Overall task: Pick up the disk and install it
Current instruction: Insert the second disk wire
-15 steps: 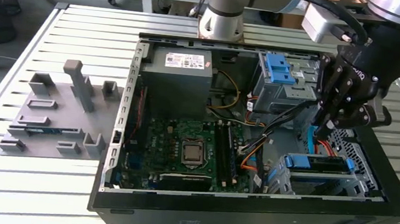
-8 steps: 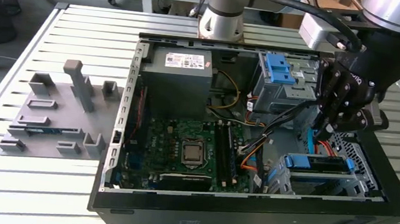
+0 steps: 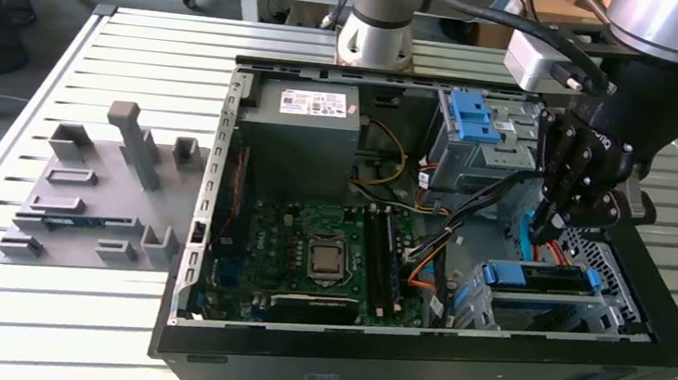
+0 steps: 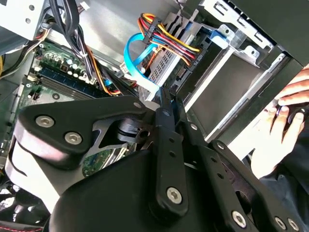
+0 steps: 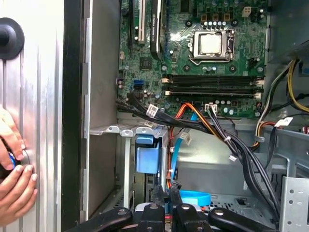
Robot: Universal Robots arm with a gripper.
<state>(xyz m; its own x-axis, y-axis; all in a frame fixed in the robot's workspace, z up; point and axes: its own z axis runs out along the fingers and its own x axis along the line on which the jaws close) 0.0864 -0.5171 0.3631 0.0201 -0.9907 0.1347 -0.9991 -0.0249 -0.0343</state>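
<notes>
- Inside the open computer case [image 3: 417,347] on the slatted tabletop [image 3: 142,40], the claw [image 3: 547,231] hangs over the drive bays at the exterior view's right, its fingers [image 4: 166,108] drawn narrow, almost together, with the blue data cable between them.
- The disk [image 3: 542,280], blue-framed, sits in the lower bay cage just below the claw (whether it is fully home I cannot tell).
- Risk: the bundle of coloured cables [image 4: 164,36] lies close to the fingertips; a sideways move could snag or tug a connector.
- Risk: a person's hands are on a black device beside the case, near the arm's working space.
- Writing: the white sticker on the grey power-supply box [image 3: 315,122] carries print too small to read.
</notes>
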